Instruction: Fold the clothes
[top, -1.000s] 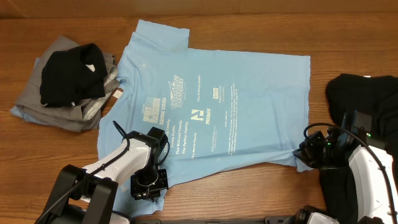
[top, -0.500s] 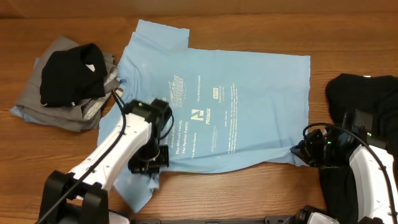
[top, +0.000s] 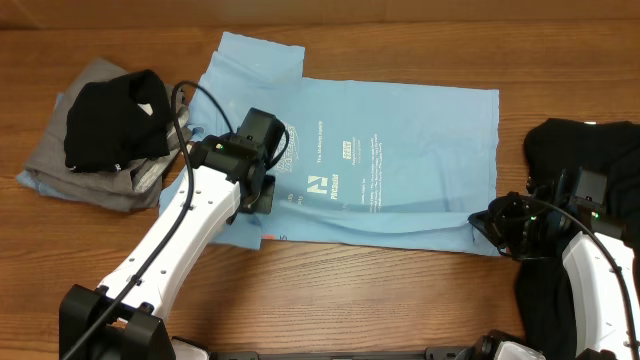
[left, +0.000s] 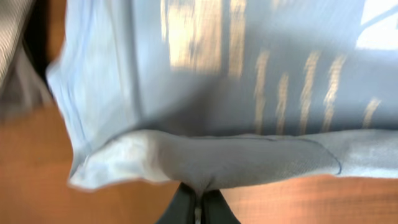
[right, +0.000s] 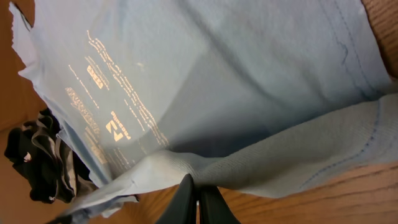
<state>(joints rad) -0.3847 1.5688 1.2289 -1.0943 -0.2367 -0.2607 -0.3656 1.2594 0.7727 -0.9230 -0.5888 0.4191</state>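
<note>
Spanning the worktop (top: 350, 300) left to right in the overhead view, the light blue shirt (top: 400, 160) has its long axis running across and its near edge raised. The left end effector (top: 255, 195) pinches that edge at the collar end and the right end effector (top: 497, 225) at the hem end, so each arm has its own end. The far edge lies straight away from both, across the long axis. In the left wrist view, the fingers (left: 183, 211) are closed tight on a bunched fold of blue cloth. In the right wrist view, the fingers (right: 185, 202) are likewise clamped on the hem, with the lettering beyond.
</note>
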